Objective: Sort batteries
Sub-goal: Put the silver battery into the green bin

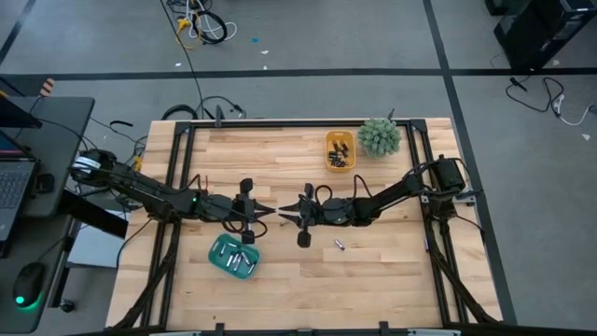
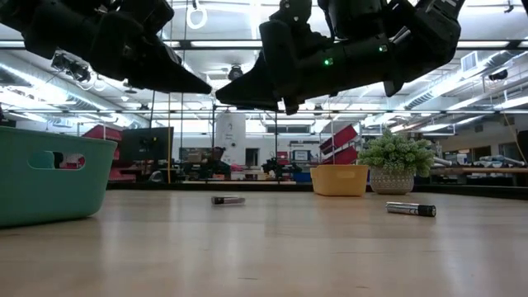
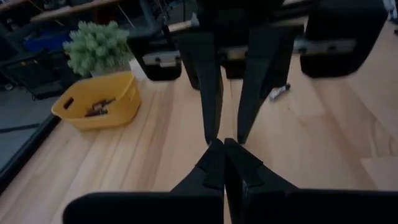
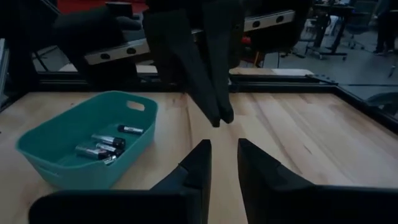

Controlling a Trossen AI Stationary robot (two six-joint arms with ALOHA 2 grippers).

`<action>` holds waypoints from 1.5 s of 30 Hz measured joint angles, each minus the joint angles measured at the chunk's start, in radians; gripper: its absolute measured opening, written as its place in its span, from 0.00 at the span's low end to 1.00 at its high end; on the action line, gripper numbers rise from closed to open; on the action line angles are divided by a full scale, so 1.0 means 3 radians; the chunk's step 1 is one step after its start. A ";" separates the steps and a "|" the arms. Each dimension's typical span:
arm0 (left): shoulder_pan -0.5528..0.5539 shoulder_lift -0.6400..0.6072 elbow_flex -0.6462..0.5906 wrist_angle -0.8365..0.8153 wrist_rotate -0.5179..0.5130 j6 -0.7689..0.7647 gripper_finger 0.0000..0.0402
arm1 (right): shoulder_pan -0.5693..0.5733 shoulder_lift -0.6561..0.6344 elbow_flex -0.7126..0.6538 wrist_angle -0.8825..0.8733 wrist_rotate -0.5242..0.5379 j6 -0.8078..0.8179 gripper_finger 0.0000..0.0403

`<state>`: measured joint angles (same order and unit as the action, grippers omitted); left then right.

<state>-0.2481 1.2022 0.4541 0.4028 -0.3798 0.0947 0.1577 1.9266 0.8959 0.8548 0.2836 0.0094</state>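
Overhead, the left end effector (image 1: 271,211) was closed and empty; the right end effector (image 1: 281,213), facing it, stood parted. Batteries lay in the teal bin (image 1: 217,257), the yellow bin (image 1: 328,140), and two batteries (image 1: 340,245) loose on the counter (image 1: 392,271). Likely light, rigid, slippery and prone to rolling, best pinched mid-barrel.

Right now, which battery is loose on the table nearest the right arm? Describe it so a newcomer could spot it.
Start at the wooden table and find the yellow bin next to the small potted plant at the far edge. Come straight toward the near edge, past the right arm's fingers, to a tiny battery lying flat on bare wood. Unlike most of the others, it lies in neither the yellow bin nor the teal bin.
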 joint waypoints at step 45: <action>-0.0001 -0.0003 0.0000 -0.0096 0.0086 0.0069 0.00 | -0.0178 0.0395 0.0137 -0.0863 -0.0443 0.0143 0.33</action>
<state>-0.2485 1.2015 0.4541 0.3740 -0.3540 0.1153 0.1043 2.0453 0.9371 0.5959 0.1506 0.0524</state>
